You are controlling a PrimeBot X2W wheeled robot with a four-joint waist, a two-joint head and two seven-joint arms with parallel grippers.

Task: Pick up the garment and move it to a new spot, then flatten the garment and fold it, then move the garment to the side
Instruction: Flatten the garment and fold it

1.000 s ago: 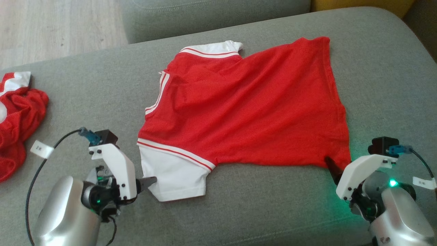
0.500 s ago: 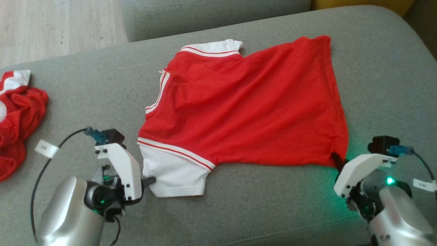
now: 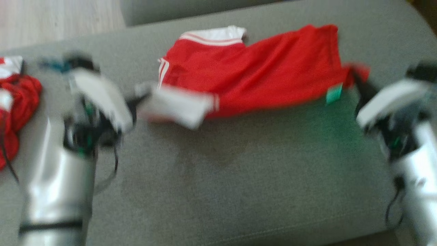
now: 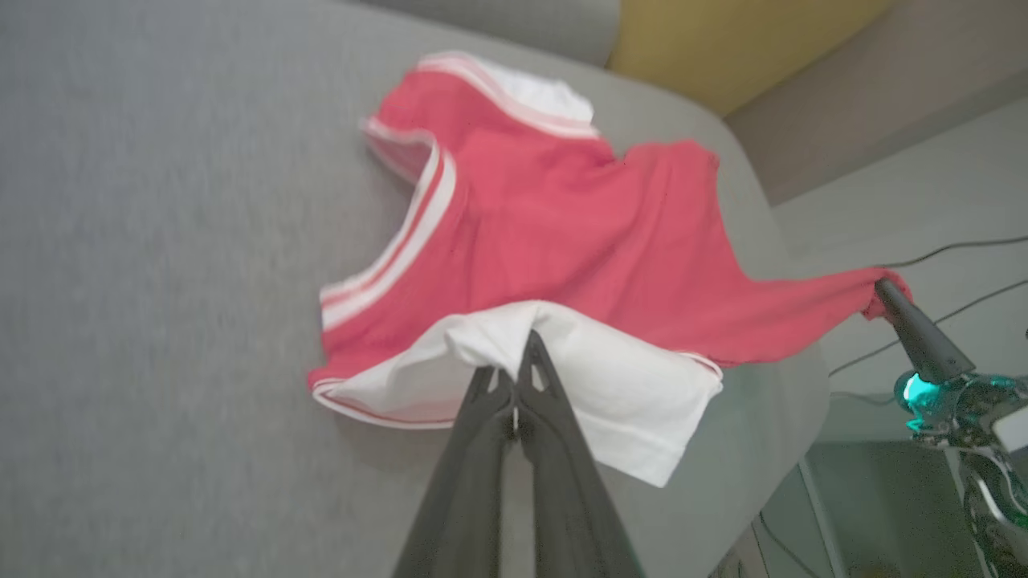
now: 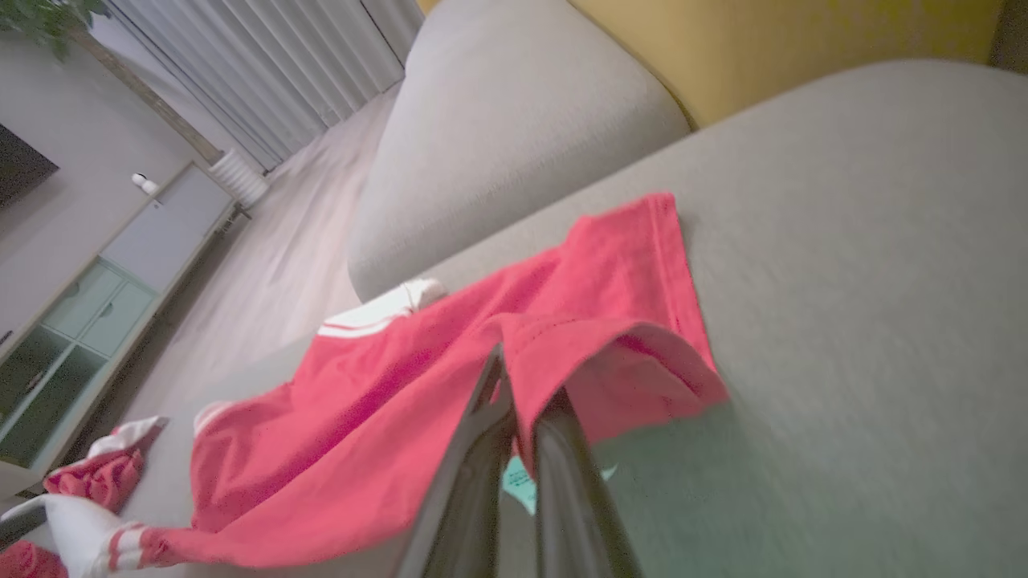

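So here's where we're at. The red short-sleeved shirt with white sleeves and striped trim (image 3: 252, 75) is spread across the far half of the wide grey fabric sofa seat (image 3: 239, 177), collar end to the left and hem end to the right. Its far edge rests on the seat, and the near edge is pulled up off the fabric at both ends.

Our left gripper (image 4: 514, 377) has its two dark fingers pressed together on a pinch of the near white sleeve (image 4: 610, 377). The cloth bunches right at the tips, and the rest of the sleeve hangs loose on either side, throwing a shadow on the seat below.

Our right gripper (image 5: 520, 409) is clamped on the near right hem corner (image 5: 634, 353). The red cloth goes in between the fingers and flops over the right one. From the left wrist camera, that corner is stretched out into a long red point ending at the finger.

A small green tag (image 3: 334, 94) sits at the shirt's near edge, just left of the right gripper.

The head camera is really smeared with blur, so fine detail there is a no-go. Both pale forearms come up from the near edge, one on each side of the shirt.

Other stuff around:
- a crumpled red and white cloth (image 3: 17, 99) at the far left of the seat, well apart from the shirt
- a yellow cushion (image 4: 723, 40) beyond the far right corner
- pale wood floor (image 3: 51, 17) past the far left
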